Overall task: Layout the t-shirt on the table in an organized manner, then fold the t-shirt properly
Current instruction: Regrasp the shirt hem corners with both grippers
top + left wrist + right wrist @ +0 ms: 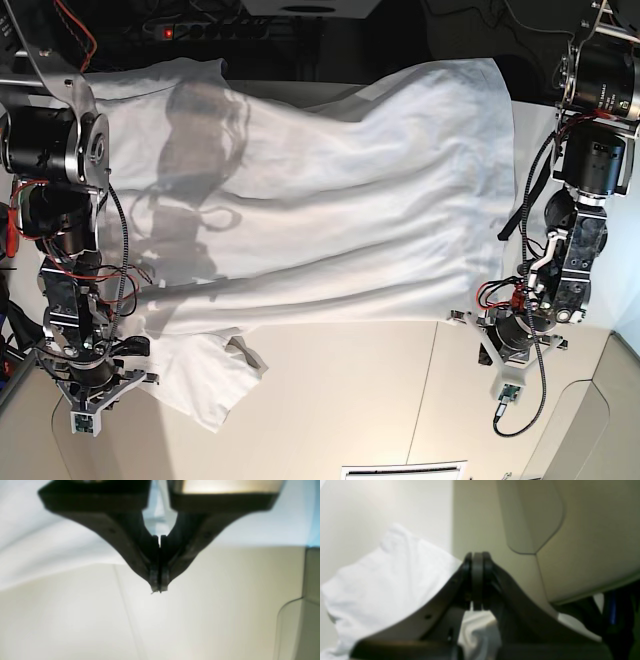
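No writing reads anywhere. Base view shows the t-shirt spread over the desk; left claw and right claw both closed, empty.

The t-shirt lies spread across the far half of the tabletop, reaching its far edge, with one sleeve lying out toward the near left. The right gripper sits at the near-left corner, just beside that sleeve. The left gripper sits near the right edge, just off the shirt's near-right corner.
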Controlling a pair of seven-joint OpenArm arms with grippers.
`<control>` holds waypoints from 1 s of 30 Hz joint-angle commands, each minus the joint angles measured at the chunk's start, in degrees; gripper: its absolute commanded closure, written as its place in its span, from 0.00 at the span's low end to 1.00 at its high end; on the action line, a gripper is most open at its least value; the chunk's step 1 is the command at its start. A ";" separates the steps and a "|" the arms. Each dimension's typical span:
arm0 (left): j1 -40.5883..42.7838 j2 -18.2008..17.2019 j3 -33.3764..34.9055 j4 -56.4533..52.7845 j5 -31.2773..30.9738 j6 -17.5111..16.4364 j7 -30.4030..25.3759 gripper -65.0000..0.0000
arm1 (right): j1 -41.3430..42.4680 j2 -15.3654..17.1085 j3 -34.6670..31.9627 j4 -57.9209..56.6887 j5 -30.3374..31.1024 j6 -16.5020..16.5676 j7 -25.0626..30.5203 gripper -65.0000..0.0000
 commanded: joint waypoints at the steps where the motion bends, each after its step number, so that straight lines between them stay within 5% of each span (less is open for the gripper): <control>1: -1.53 -1.07 -0.39 2.27 -1.66 -1.73 1.36 1.00 | 0.26 1.03 0.15 3.89 0.94 -0.09 -1.09 1.00; 7: 1.64 -1.81 -0.39 9.03 -10.62 -7.91 14.49 1.00 | -10.34 3.28 0.15 23.80 1.81 5.20 -17.70 1.00; 13: 8.31 -1.77 -0.39 9.84 -12.74 -9.14 14.69 1.00 | -19.39 4.11 0.15 34.47 1.99 6.45 -30.73 1.00; 16: 11.80 -1.77 -0.39 9.84 -11.58 -9.11 12.94 1.00 | -23.15 4.09 0.15 34.45 5.51 6.47 -31.32 1.00; 21: 15.91 -1.16 -0.37 9.07 -3.41 -8.07 4.52 1.00 | -29.53 2.80 0.15 33.73 7.82 6.45 -24.41 1.00; 25: 15.85 0.74 -0.37 6.80 0.81 -4.76 3.76 1.00 | -30.93 2.54 0.13 30.53 7.82 6.45 -23.80 1.00; 30: 14.43 2.32 -0.37 -0.52 2.97 -4.76 1.14 1.00 | -30.62 2.49 0.11 26.43 9.81 6.45 -23.47 1.00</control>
